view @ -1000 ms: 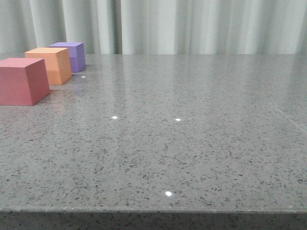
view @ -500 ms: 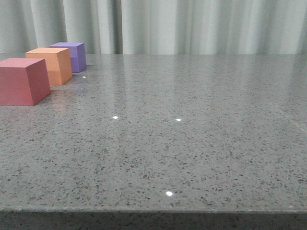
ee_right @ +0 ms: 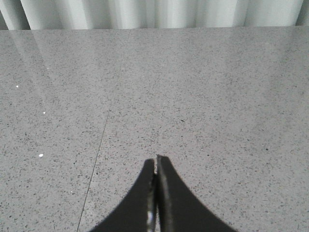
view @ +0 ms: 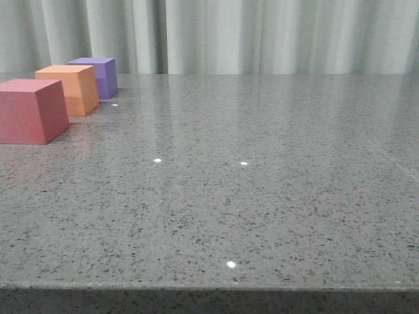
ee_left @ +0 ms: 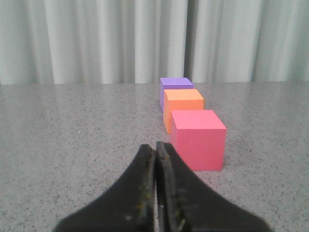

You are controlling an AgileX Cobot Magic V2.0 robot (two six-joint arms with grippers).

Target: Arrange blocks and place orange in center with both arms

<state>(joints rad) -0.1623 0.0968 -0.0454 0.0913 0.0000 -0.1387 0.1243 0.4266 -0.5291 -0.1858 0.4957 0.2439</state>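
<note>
We see the red-pink cube [view: 31,110], the orange cube [view: 67,88] and the purple cube [view: 98,76] lined up along the bench's [view: 262,196] left edge, orange between the others. Our left tool [ee_left: 156,147] and right tool [ee_right: 155,160] are both clenched, grasping nothing.

No readable text, labels, brands or numbers, cubes and table unmarked

Soft even daylight-toned lighting, small white glare dots on the glossy speckled grey stone desk [view: 262,196], faint reflections beside the red-pink matte cube [view: 29,110], blurred black fingers [ee_left: 145,193] close to lens
</note>
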